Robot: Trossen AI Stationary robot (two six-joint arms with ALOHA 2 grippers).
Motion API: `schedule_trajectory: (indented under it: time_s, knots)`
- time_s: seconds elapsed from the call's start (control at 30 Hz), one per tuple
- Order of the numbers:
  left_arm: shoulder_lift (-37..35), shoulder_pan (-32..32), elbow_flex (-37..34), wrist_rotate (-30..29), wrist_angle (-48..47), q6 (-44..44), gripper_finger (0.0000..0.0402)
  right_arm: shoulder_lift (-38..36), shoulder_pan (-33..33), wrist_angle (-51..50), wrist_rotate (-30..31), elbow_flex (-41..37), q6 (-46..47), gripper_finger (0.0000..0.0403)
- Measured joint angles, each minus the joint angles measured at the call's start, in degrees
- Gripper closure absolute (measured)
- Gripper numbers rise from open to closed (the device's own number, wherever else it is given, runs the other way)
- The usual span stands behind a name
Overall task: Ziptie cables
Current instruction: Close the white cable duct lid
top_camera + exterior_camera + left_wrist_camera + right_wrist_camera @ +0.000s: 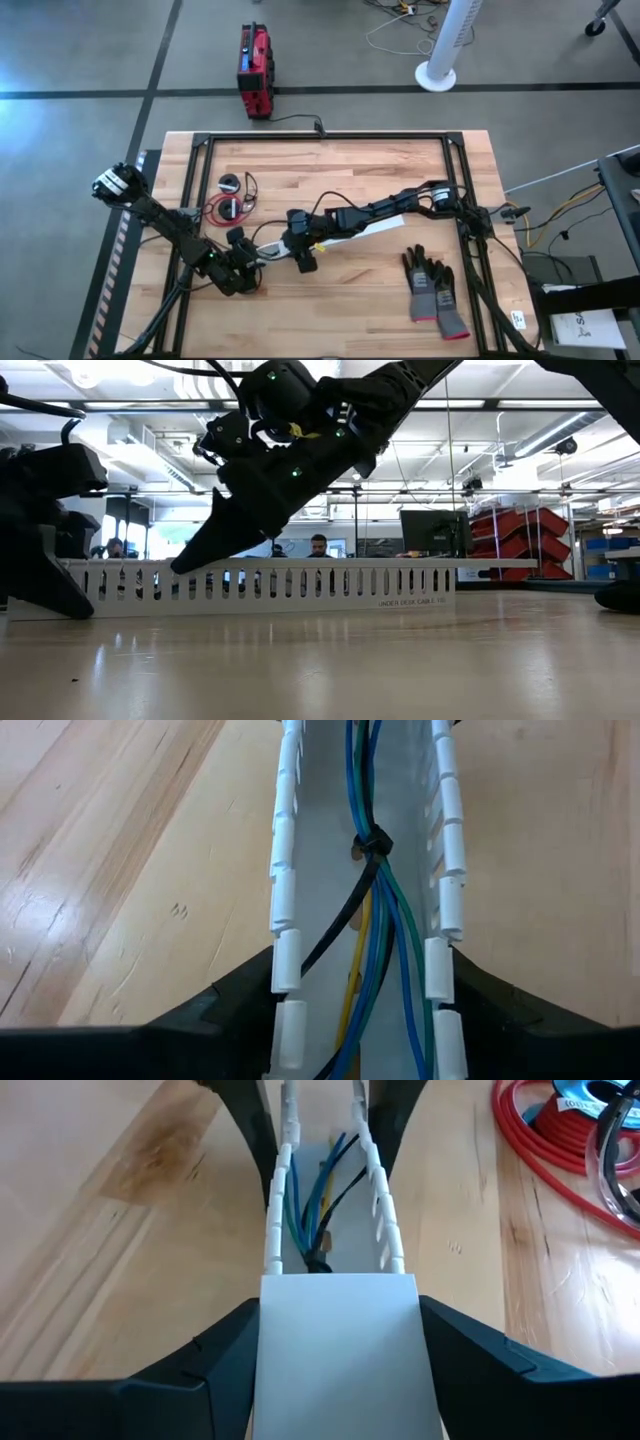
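I held the white slotted strip (300, 840) with both grippers, side by side near one end: the left gripper (360, 1005) and the right gripper (338, 1330) each pinched it. The cables (372, 910) lay inside, one black tie (372, 846) already on. I guessed another tie came next. I counted two gloves (434, 290).

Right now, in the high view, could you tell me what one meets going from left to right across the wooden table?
Left gripper and red wire coil → right gripper → white slotted tray → pair of gloves. Both grippers straddle the tray's left end.
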Motion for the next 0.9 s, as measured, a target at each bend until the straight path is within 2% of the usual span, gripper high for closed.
schedule_trajectory:
  time_s: [0.4, 0.57, 0.77, 0.9]
  knots:
    - [0.0, 0.2, -0.1, -1.1, 1.3, 1.6, 0.0193, 1.4, 0.1, 5.5, -1.4, 0.1, 2.6, 0.0179]
    - [0.0, 0.2, -0.1, -1.3, 1.6, 1.5, 0.0193, 1.5, -0.1, 4.7, -5.9, 0.1, 0.0, 0.0183]
    - [0.0, 0.3, -1.2, -1.8, 2.5, 0.8, 0.0193, 1.4, -0.1, 1.7, -8.1, 0.5, -1.6, 0.0179]
    - [0.0, 0.3, -1.9, -2.4, 4.0, 1.2, 0.0193, 1.4, 0.1, 2.5, -4.9, 0.4, 0.9, 0.0181]
